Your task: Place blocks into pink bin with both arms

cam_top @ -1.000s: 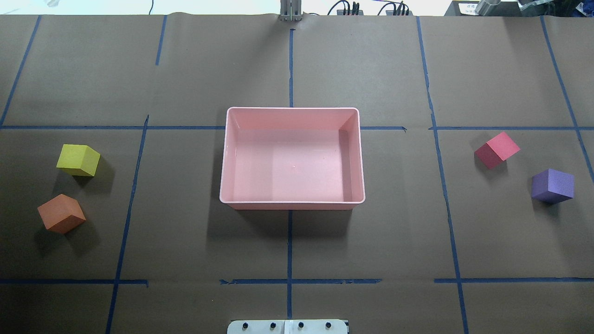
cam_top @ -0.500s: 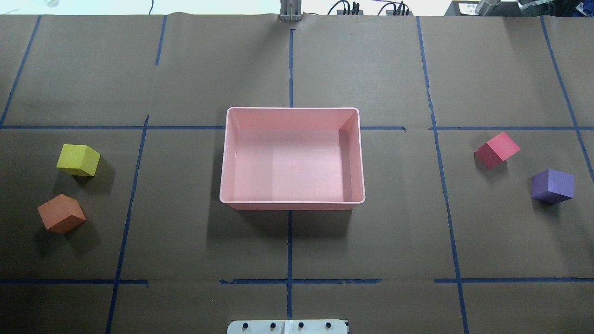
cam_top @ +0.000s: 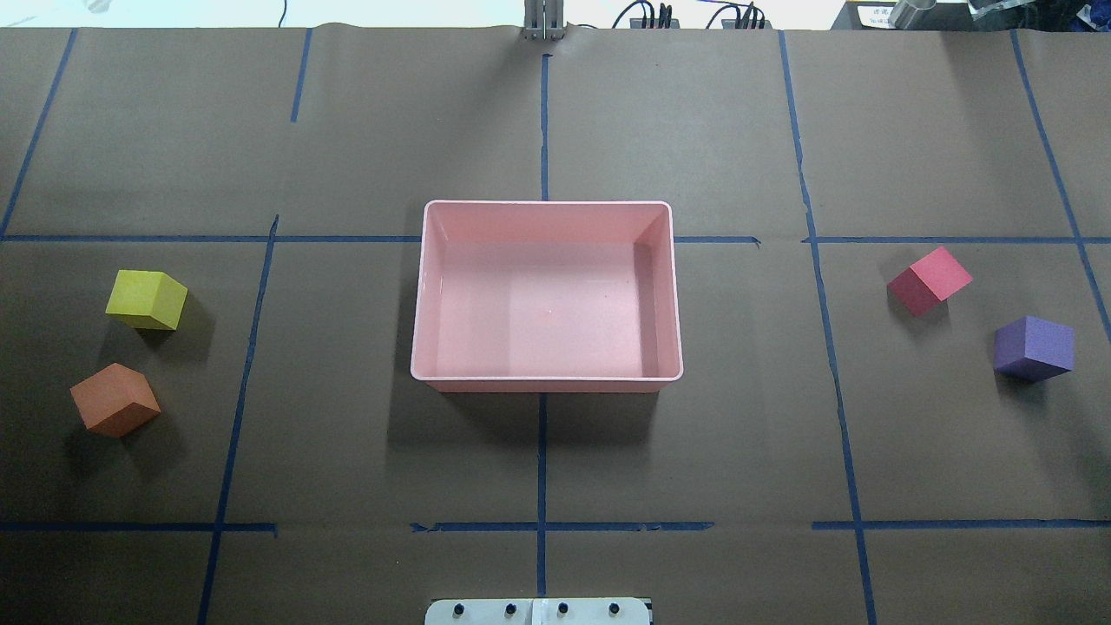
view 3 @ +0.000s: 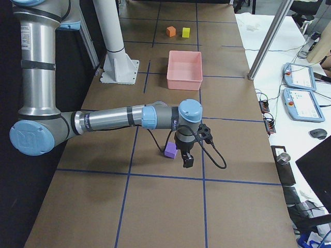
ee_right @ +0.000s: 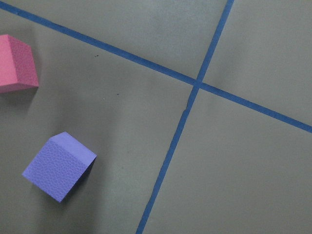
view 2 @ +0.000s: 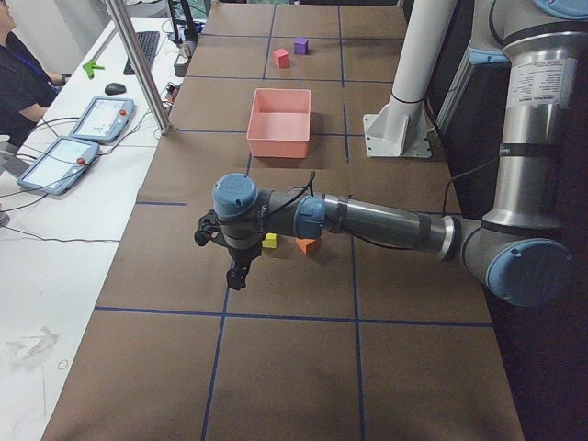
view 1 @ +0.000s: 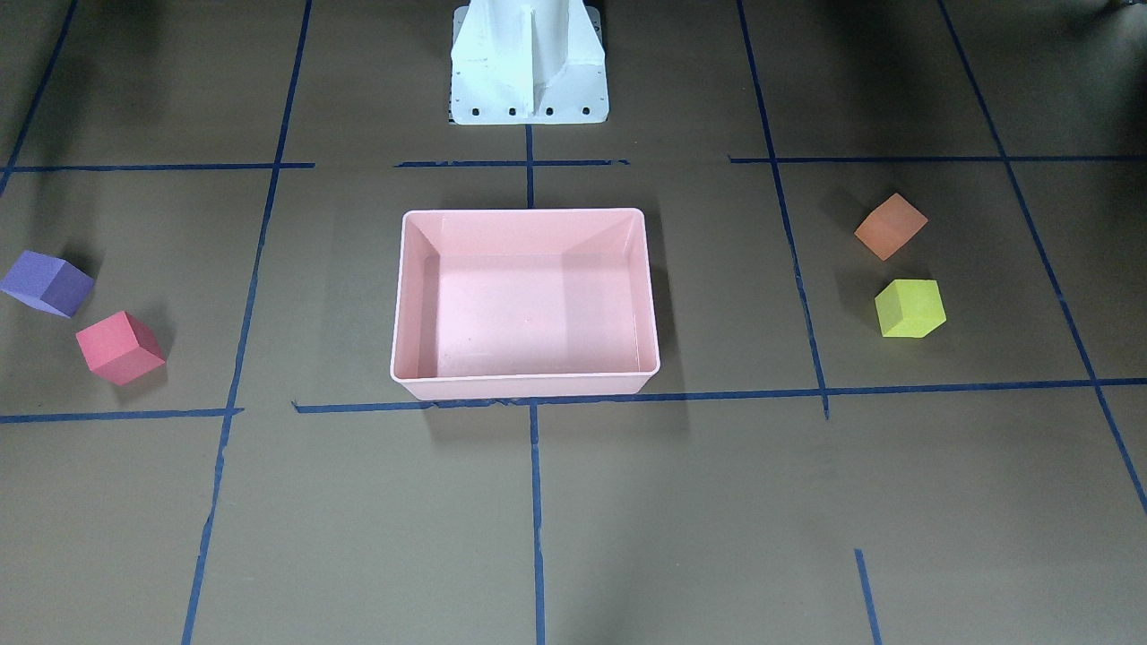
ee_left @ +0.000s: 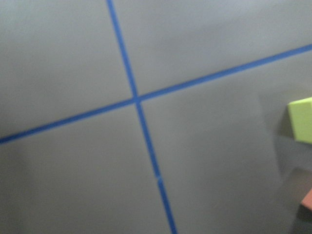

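- Pink bin (cam_top: pixel 547 379) sits mid-table on brown paper (cam_top: pixel 694 451) marked with blue tape lines (cam_top: pixel 542 460); all four blocks lie outside it.
- Yellow-green block (cam_top: pixel 146 299) and orange block (cam_top: pixel 115 398) lie near each other on the robot's left, well apart from the bin.
- Red block (cam_top: pixel 929 279) and purple block (cam_top: pixel 1033 347) lie likewise on its right.
- Left gripper (view 2: pixel 235 279) hangs near the orange and yellow-green pair, touching neither; I cannot tell how wide its claw is.
- Right gripper (view 3: pixel 186 164) hangs beside the purple block; its claw width cannot be told either.
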Action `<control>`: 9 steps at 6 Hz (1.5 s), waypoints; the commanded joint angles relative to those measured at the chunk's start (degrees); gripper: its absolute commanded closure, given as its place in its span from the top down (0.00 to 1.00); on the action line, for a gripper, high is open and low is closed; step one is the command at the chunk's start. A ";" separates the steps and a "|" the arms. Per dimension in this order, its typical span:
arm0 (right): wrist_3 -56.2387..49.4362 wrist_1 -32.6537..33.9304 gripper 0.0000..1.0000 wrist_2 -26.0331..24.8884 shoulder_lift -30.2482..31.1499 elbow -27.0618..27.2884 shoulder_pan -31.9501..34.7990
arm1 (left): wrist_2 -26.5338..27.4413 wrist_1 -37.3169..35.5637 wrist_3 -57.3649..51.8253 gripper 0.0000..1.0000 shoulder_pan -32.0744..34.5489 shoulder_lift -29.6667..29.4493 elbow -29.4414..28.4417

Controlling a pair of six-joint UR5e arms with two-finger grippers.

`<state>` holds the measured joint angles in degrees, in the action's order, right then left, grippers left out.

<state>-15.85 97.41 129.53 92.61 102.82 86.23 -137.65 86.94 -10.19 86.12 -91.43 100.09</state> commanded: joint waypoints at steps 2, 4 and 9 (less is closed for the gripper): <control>3.61 -4.33 1.00 3.18 -2.17 -2.27 -0.28 | 0.10 11.07 27.71 1.00 -10.94 -0.77 -0.06; 3.89 -4.34 1.00 3.18 -2.17 -2.27 -0.37 | 7.53 24.47 47.81 1.00 -21.90 -0.24 -0.86; 3.98 -4.34 1.00 3.36 -1.64 -2.27 -0.37 | 13.55 25.30 52.82 1.00 -32.76 -3.83 -5.40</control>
<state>-11.87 93.06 132.87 90.89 100.55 85.87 -124.78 112.21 42.37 54.64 -93.97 96.64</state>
